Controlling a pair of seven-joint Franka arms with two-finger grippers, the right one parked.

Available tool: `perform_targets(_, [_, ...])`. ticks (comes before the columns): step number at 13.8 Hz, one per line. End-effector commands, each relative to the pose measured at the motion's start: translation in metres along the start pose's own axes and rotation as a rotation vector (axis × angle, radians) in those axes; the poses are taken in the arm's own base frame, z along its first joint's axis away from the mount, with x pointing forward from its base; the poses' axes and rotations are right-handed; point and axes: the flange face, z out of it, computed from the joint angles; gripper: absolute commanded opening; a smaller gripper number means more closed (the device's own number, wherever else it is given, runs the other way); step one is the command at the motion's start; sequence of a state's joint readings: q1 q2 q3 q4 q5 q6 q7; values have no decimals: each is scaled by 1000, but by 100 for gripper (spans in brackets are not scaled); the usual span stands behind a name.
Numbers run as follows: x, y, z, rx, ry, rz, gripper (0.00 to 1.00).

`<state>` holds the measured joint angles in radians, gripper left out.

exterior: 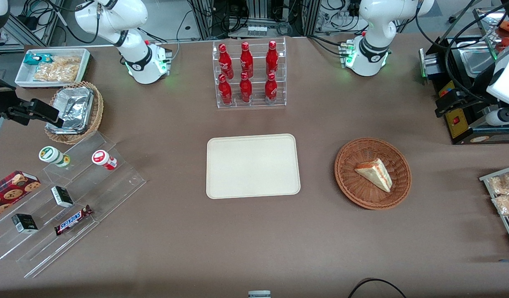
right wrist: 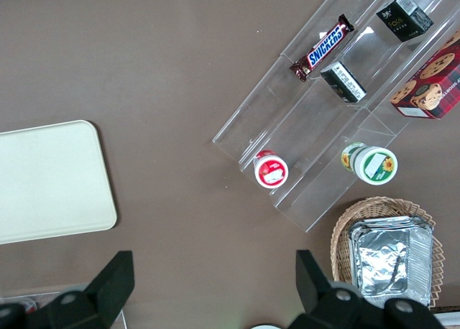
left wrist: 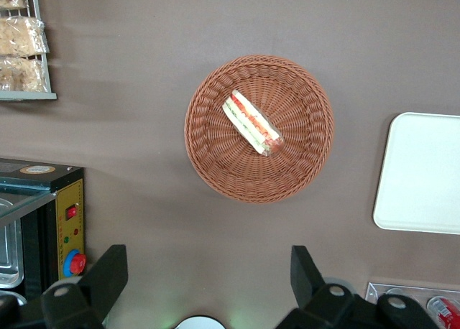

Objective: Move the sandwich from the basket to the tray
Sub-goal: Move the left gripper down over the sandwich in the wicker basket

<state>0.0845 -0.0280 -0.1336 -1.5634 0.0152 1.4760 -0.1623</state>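
One sandwich (left wrist: 251, 123) lies in the basket (left wrist: 215, 164) on the counter (left wrist: 144, 200), at twelve o'clock from the empty, wide-spread tool (left wrist: 208, 279) in the wrist view, long axis running ten-to-four, the tray (left wrist: 424, 178) well apart.

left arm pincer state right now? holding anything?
Left pincer: open, holding nothing, high above the table; sandwich lies in the basket.
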Motion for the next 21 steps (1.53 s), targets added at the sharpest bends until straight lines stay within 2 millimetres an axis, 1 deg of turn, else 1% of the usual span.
perform_targets(1, [5,0,7,17,-25,9,100])
perform_targets(3, [15,2,24,8,-53,13,100])
perform_targets(5, [33,4,51,5,-75,13,100])
perform_targets(6, [42,6,70,8,-86,11,100])
perform_targets(7, [46,11,90,13,-96,0,100])
perform_targets(9, [50,28,133,9,-52,-69,100])
perform_targets(11, [50,33,173,-5,6,-220,100])
perform_targets(13, [47,43,199,-16,29,-353,100])
perform_targets(15, [37,43,224,-42,52,-456,100])
perform_targets(17, [29,46,257,-69,86,-606,100])
perform_targets(18, [24,51,273,-77,92,-655,100])
perform_targets(19, [23,53,290,-81,86,-695,100])
perform_targets(21, [21,54,317,-88,86,-706,100])
